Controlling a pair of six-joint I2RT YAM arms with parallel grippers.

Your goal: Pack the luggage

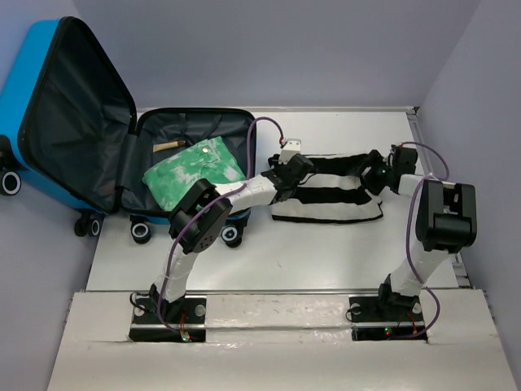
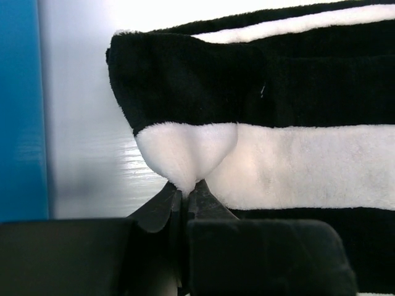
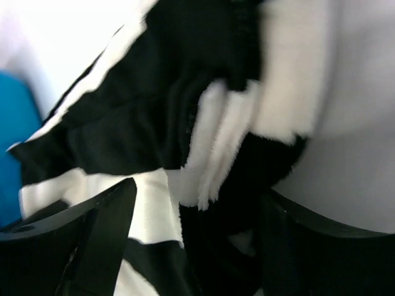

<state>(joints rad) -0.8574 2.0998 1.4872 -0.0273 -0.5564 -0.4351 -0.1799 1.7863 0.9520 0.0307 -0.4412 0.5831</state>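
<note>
the top view is evenly lit and sharp, the luggage (image 1: 77, 114) lining nearly black. the left wrist view burns to white glare at its top edge. the right wrist view is blurred throughout, the striped cloth (image 3: 123, 123) smeared.

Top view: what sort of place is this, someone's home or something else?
Probably a robotics test bench, not a home: a left arm and right arm bolted to a white table, bare grey walls boxing it in, and a blue suitcase and striped cloth laid out as practice props.
</note>
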